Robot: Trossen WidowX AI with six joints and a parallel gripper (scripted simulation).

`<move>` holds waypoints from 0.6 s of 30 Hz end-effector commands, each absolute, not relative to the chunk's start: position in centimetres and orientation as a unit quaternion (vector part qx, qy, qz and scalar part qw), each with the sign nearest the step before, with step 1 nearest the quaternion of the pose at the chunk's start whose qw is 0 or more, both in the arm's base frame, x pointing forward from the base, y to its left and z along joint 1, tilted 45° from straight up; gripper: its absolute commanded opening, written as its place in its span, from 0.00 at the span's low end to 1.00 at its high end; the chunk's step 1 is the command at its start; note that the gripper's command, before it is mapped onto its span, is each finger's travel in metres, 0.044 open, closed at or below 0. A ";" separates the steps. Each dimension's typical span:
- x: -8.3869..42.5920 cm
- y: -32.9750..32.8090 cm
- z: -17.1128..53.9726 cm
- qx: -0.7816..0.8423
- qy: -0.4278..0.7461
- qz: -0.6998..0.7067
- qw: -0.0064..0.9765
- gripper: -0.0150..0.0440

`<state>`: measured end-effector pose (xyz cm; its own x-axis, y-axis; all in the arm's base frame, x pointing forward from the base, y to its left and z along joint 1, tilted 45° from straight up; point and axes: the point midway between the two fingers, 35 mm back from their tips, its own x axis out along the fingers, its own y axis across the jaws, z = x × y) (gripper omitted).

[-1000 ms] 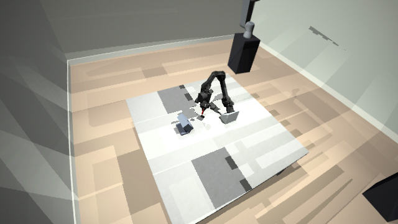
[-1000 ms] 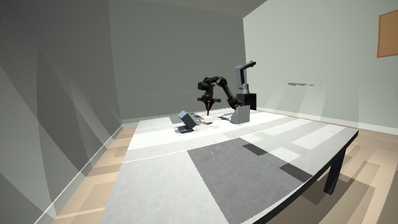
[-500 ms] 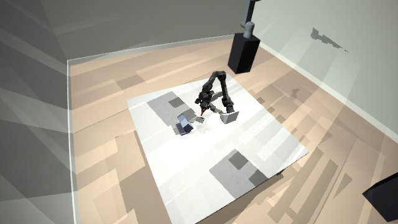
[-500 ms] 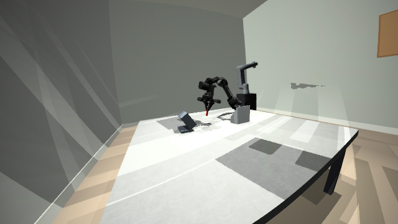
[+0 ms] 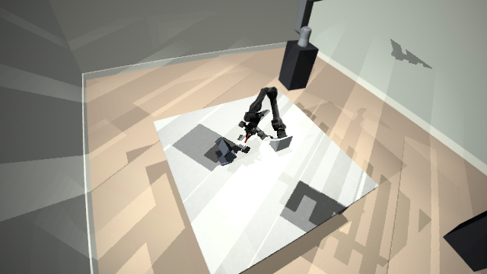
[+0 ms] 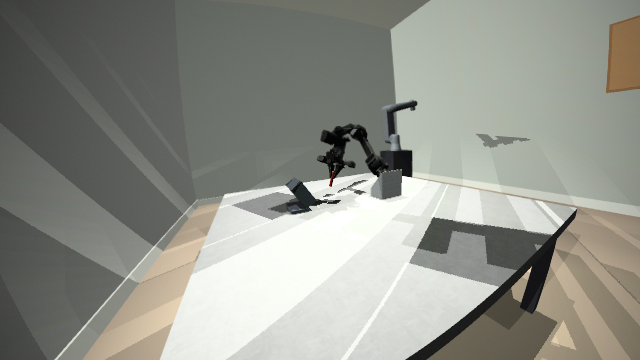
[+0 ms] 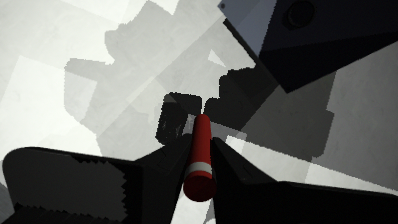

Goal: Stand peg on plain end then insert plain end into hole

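Observation:
The red peg (image 5: 246,139) (image 6: 331,180) (image 7: 201,131) is between the fingers of my gripper (image 6: 332,173) (image 7: 201,142), which is shut on it. In the wrist view the white band is near the peg's closer, upper end, and the plain end points away and down. In the exterior view the peg leans slightly and hangs above the table (image 5: 236,202) (image 6: 270,285). The dark sloped panel (image 5: 224,146) (image 6: 301,191) (image 7: 335,30) stands apart from the peg, at upper right in the wrist view. Its round hole (image 7: 299,13) shows there as a dark circle.
A grey block (image 5: 281,144) (image 6: 391,184) stands at the arm's base. A black pedestal (image 5: 298,66) (image 6: 404,162) with a grey arm stands beyond the table. Dark shadows of the arm and panel fall across the table around the peg.

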<state>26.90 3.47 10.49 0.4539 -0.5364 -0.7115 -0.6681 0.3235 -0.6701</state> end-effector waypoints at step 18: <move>27.6 4.4 10.0 -0.608 0.461 0.065 0.643 0.25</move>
<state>27.67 4.37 10.11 0.5502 -0.4832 -0.6810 -0.6467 0.2693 -0.7136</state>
